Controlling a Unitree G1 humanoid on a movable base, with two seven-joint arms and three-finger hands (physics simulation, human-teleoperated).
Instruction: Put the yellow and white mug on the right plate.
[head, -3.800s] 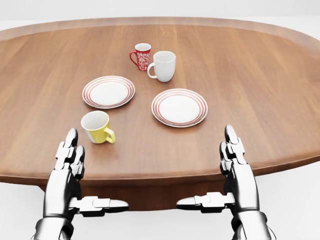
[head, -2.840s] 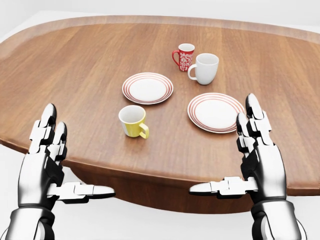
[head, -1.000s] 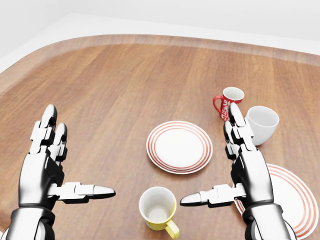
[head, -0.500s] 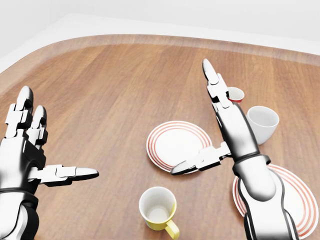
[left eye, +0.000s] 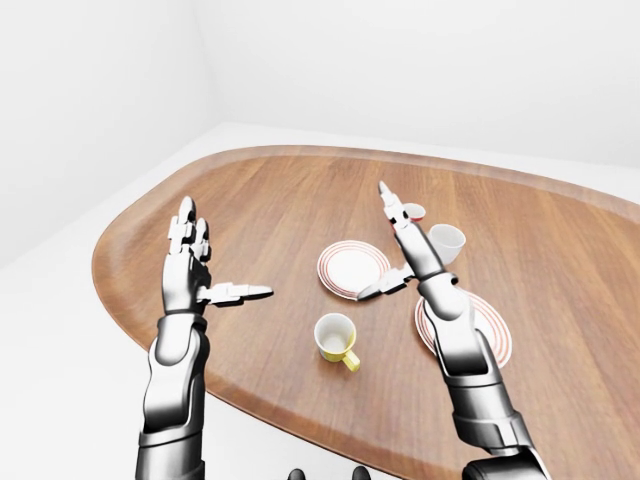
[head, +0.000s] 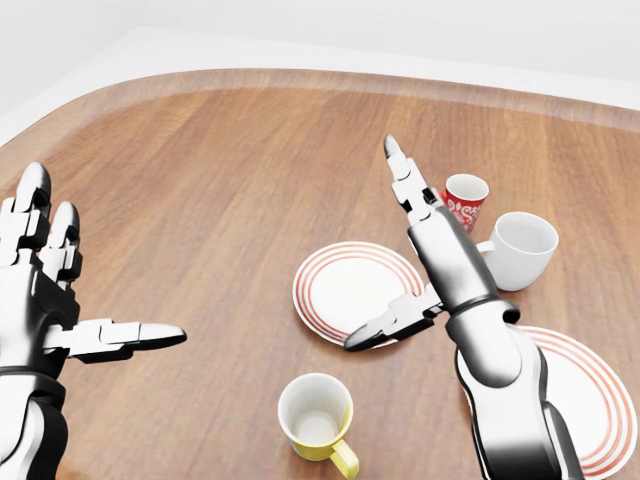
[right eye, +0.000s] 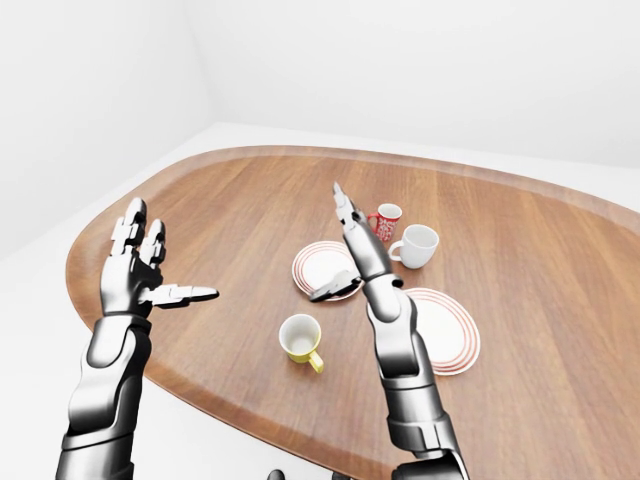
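On the oval wooden table (head: 200, 180), seen in the head view, the yellow and white mug (head: 317, 419) stands upright at about six o'clock of the picture, its handle pointing toward four o'clock. At twelve o'clock from it lies the left plate (head: 350, 285), white with red rings, bare. The right plate (head: 585, 395), of the same pattern, lies at three o'clock from the mug, partly hidden by the robot's right forearm. A red patterned mug (head: 463, 199) and a plain white mug (head: 520, 249) stand just beside each other at two o'clock from the left plate. The right hand (head: 425, 250) hangs above the left plate's right rim, fingers stretched flat and thumb spread, holding nothing. The left hand (head: 45, 295) is raised at nine o'clock, well apart from the crockery, fingers upright, thumb out, also empty.
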